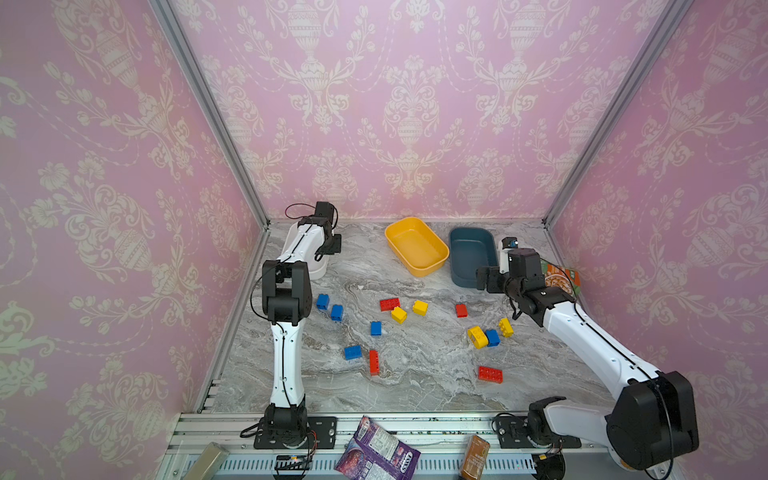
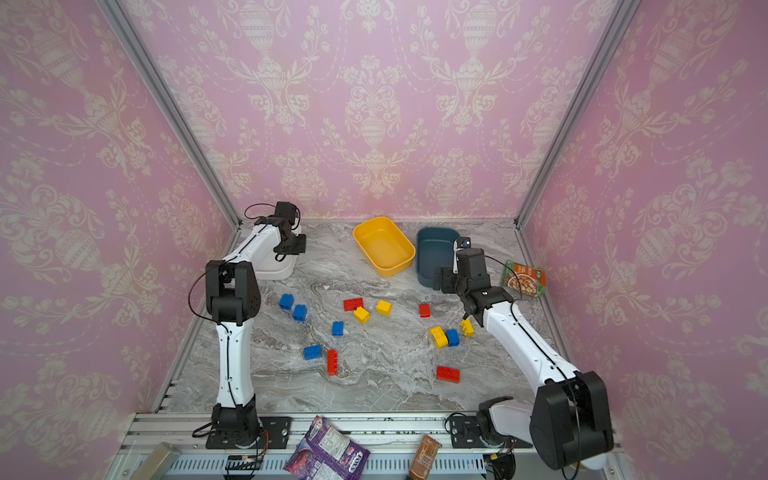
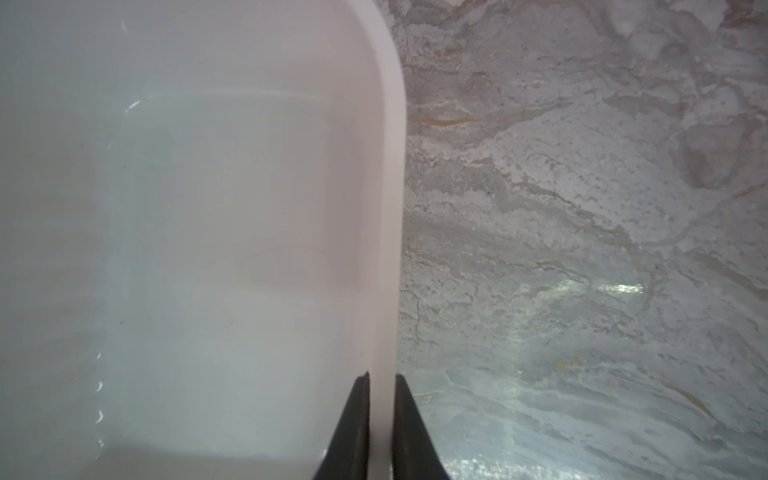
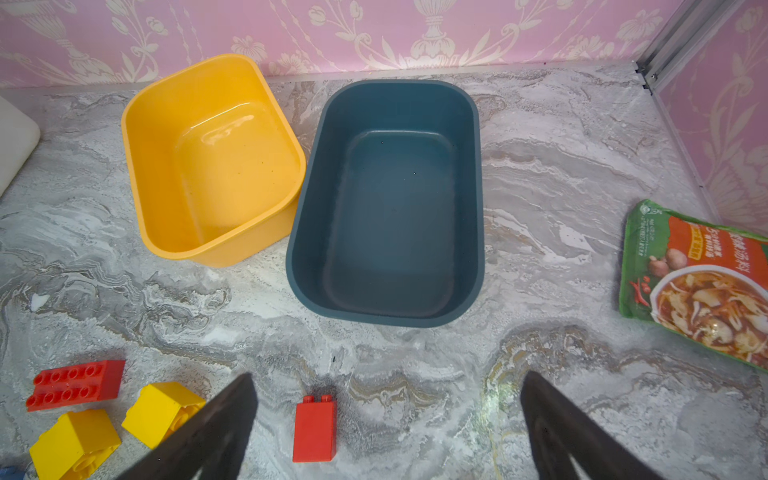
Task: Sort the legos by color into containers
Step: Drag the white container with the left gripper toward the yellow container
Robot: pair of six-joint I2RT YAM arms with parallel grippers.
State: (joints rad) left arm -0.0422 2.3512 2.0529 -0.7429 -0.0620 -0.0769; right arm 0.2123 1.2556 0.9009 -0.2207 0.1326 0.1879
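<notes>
My left gripper is shut on the rim of the white container at the back left, one finger inside the wall and one outside. The yellow container and the teal container stand empty at the back middle. My right gripper hangs open over bare table in front of the teal container, a short red lego lying between its fingers but lower down. Several blue, red and yellow legos lie scattered across the marble table.
A green snack packet lies by the right wall, beside the right arm. A purple packet and a brown pouch rest on the front rail. Pink walls close the back and sides.
</notes>
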